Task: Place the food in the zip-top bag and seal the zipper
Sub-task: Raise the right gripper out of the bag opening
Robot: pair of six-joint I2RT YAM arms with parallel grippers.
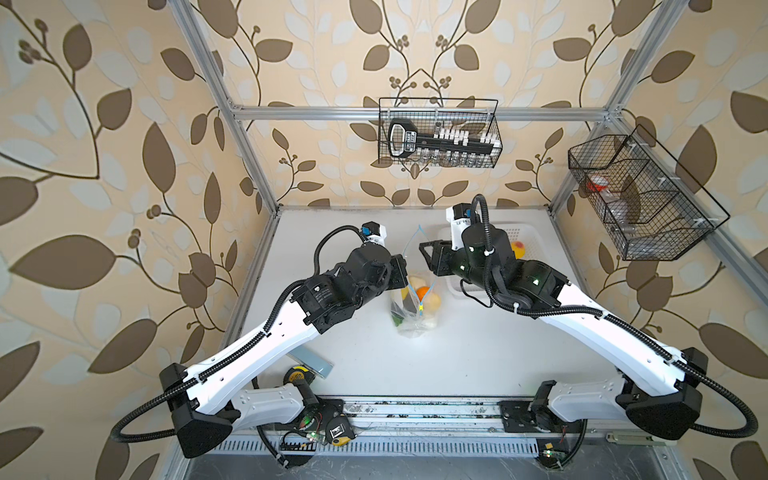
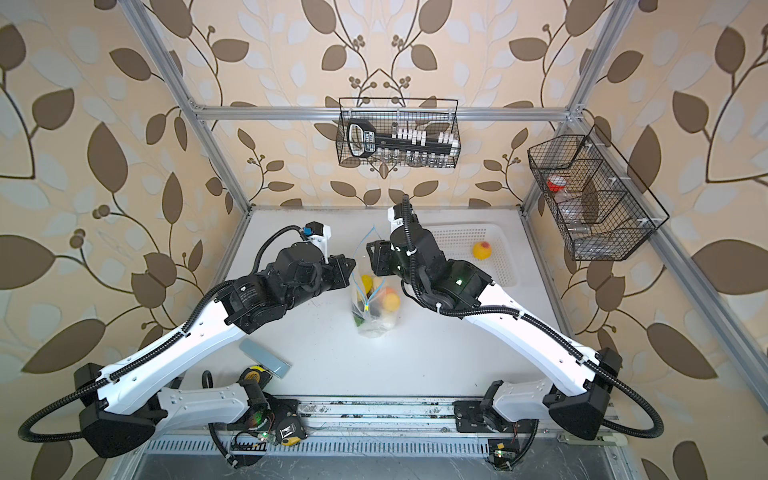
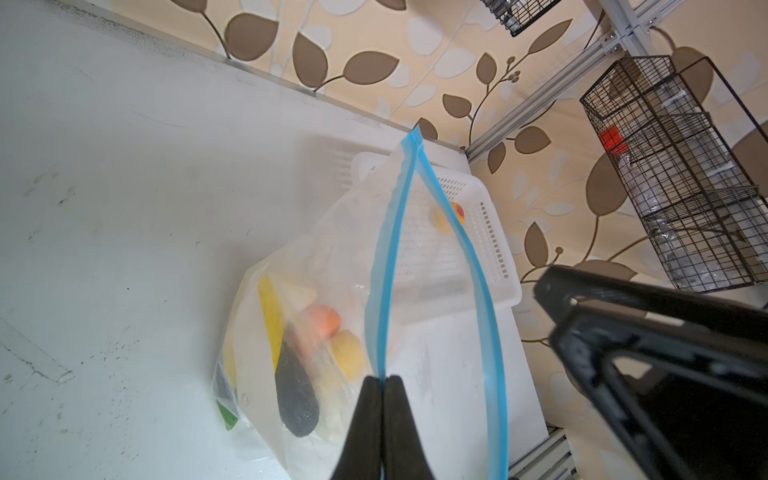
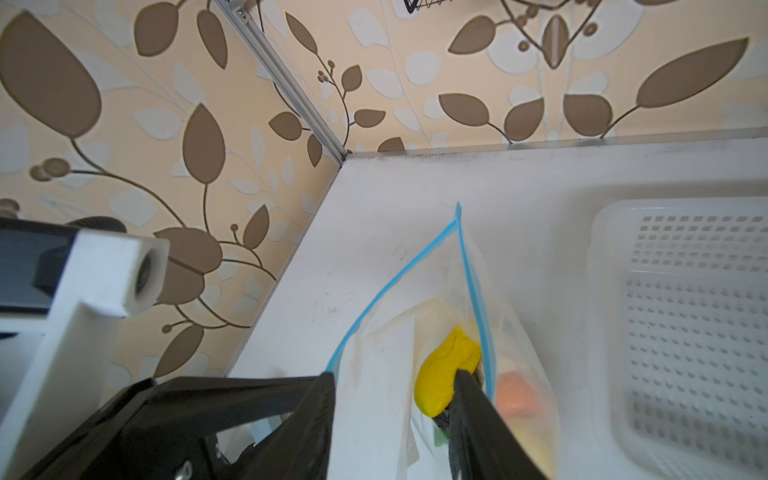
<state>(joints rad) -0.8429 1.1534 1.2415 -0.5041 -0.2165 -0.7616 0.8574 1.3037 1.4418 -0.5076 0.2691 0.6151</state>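
Blue zipper point(image 3: 386, 266) edging rises in two strips that part into a long open mouth. The left jaws are pinched fully shut on one strip near its lower end, and that holds the zip-top bag point(image 1: 411, 320) standing up from the worktop point(image 1: 478, 353), mid-table between the two arms. The lifted lip looks meant to hold the mouth wide for loading. The right jaws stand about half apart right at the mouth, one tip at one strip and the other just by a yellow piece point(image 4: 440, 374). Nothing shows clamped between them, so I judge them empty, though I cannot tell whether that tip touches the yellow piece. A small yellow tab point(image 2: 367, 308) sits on the zipper above the bag's belly.

Heaped in the bottom of the clear bag are an orange point(image 3: 326, 320), a long yellow corn point(image 3: 270, 320), a rounder yellow fruit point(image 3: 349, 353), a dark piece point(image 3: 297, 399) and a bit of green point(image 3: 227, 415). Just beside the bag, on the right arm's side, the white perforated basket point(image 2: 461, 241) holds a single yellow-pink peach point(image 2: 482, 250). Loading seems nearly done, with that peach left to go in and the zipper not yet closed
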